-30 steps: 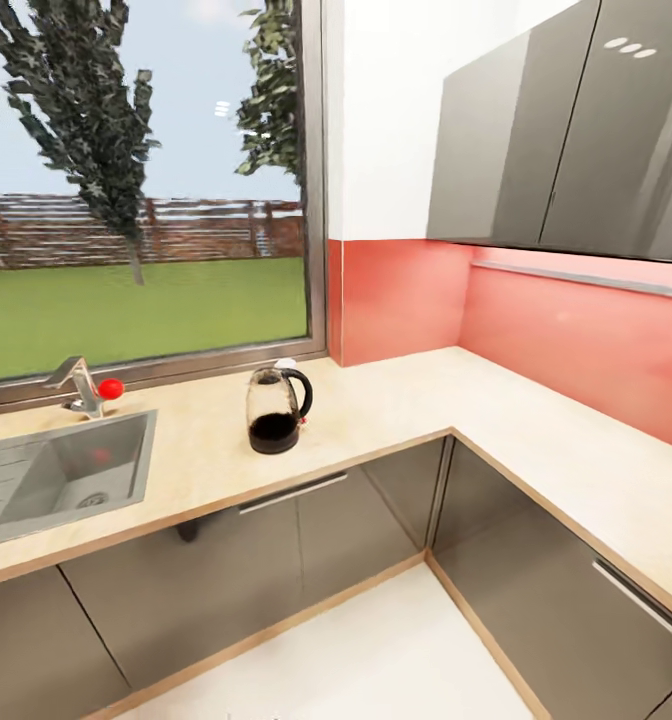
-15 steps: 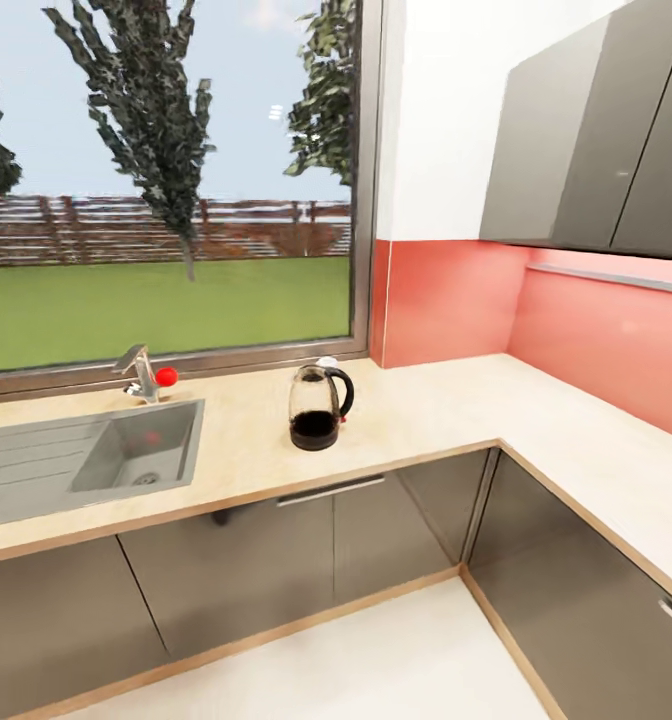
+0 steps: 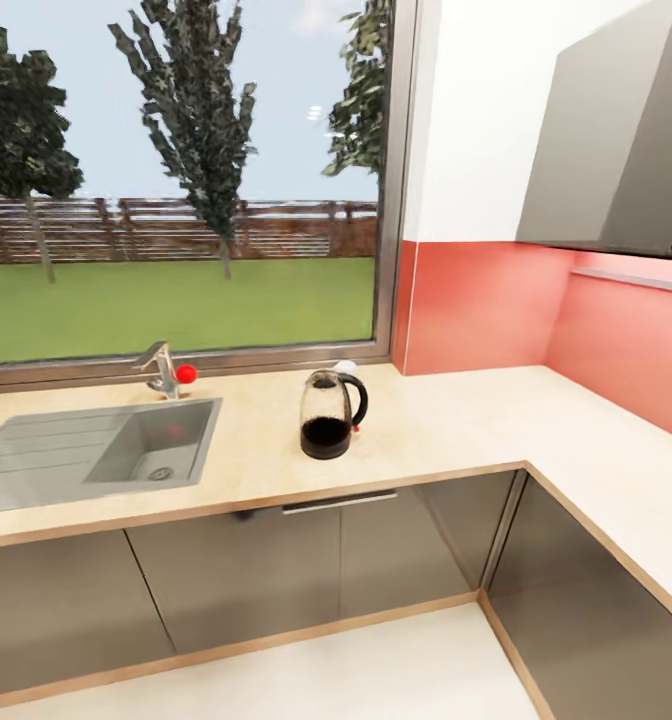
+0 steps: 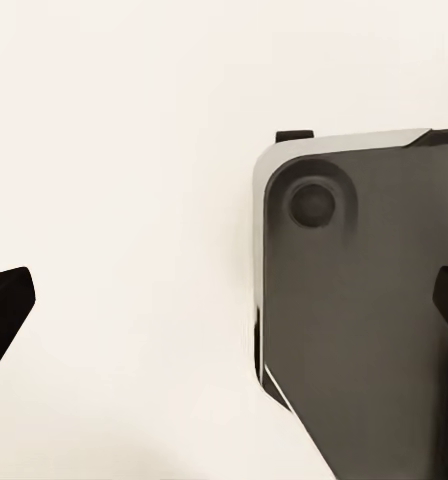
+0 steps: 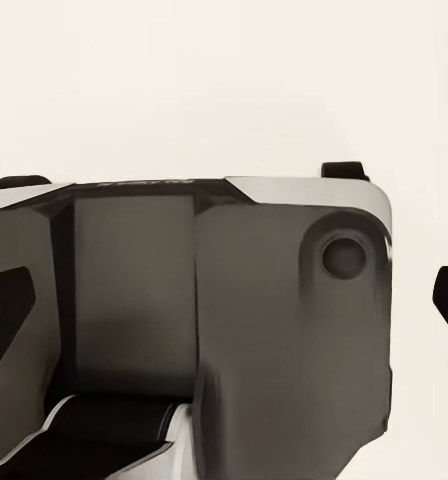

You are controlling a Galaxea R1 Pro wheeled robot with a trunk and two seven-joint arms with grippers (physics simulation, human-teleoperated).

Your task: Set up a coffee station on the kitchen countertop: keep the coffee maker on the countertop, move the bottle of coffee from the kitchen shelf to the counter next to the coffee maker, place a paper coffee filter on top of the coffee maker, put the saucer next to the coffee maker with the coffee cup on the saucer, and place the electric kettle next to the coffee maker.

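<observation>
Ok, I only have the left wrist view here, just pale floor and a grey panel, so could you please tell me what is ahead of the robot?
Observer: A kitchen countertop below a window, with the electric kettle standing upright on it.
Operator: Thank you. What is near the kettle?
Observer: A sink is set into the countertop to the robot's left of the kettle, clearly apart from it.
Operator: And how is the right gripper, please?
Observer: In the right wrist view the right gripper is open, with nothing held between its fingers.
</observation>
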